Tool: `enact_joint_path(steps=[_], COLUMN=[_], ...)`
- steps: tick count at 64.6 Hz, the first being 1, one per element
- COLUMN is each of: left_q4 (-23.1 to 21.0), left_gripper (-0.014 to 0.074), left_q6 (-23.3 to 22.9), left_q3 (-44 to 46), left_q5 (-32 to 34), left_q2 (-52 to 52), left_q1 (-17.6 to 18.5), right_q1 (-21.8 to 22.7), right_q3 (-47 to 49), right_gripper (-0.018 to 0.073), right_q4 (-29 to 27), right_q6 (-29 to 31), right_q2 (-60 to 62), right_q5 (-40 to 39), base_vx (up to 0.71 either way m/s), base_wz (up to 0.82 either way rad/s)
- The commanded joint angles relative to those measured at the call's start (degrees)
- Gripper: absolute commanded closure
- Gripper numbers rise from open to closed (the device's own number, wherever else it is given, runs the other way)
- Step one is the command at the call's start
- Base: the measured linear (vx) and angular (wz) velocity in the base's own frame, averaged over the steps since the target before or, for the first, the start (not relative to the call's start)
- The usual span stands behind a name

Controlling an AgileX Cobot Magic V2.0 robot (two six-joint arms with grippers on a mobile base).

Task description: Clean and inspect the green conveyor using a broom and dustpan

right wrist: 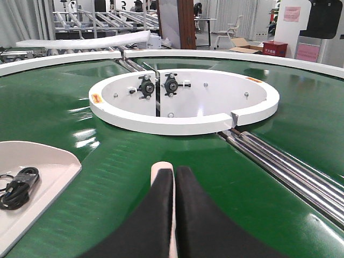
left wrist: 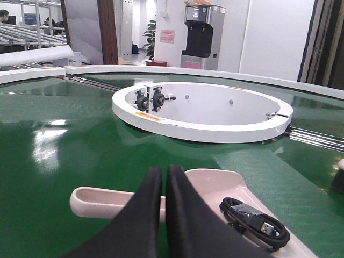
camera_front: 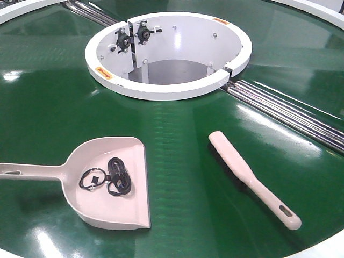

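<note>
The dustpan (camera_front: 107, 150) lies on the green conveyor (camera_front: 177, 150) at front left, its handle pointing left. A coiled black cable (camera_front: 115, 180) lies in it. The broom (camera_front: 242, 172) lies flat on the belt at front right, its handle towards the near edge. No gripper shows in the front view. In the left wrist view my left gripper (left wrist: 164, 171) is shut and empty, above the dustpan (left wrist: 215, 183) where the handle meets the pan. In the right wrist view my right gripper (right wrist: 173, 171) is shut and empty over the broom (right wrist: 159, 167), whose rounded end shows past the fingertips.
The white central ring (camera_front: 161, 88) with black bearing blocks stands at the belt's middle. Steel rollers (camera_front: 290, 113) cross the belt at right and far left. The belt's white rim runs along the near edge. A water dispenser (left wrist: 201, 32) stands in the room behind.
</note>
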State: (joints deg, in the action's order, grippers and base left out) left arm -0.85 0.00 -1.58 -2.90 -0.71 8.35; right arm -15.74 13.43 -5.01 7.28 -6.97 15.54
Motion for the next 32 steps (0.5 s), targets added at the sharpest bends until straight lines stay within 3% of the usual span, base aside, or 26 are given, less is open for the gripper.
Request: enact_joint_path(steps=[1, 32], left_q4=[-0.5, -0.5], left_gripper=[0.0602, 0.0602], left_q6=[0.0, 0.0], left_q3=[-0.61, -0.61], left_q5=[4.28, 4.28], left_q2=[-0.83, -0.83], left_q1=[-0.16, -0.16], right_q1=[0.15, 0.15], right_q3=[1.62, 1.62], right_gripper=[0.0568, 0.0568], right_q4=[-0.15, -0.15], right_q6=[0.02, 0.02], right_q2=[-0.6, -0.6], right_q5=[-3.97, -3.97], base_vx=[0.0, 0.0], base_wz=[0.0, 0.0])
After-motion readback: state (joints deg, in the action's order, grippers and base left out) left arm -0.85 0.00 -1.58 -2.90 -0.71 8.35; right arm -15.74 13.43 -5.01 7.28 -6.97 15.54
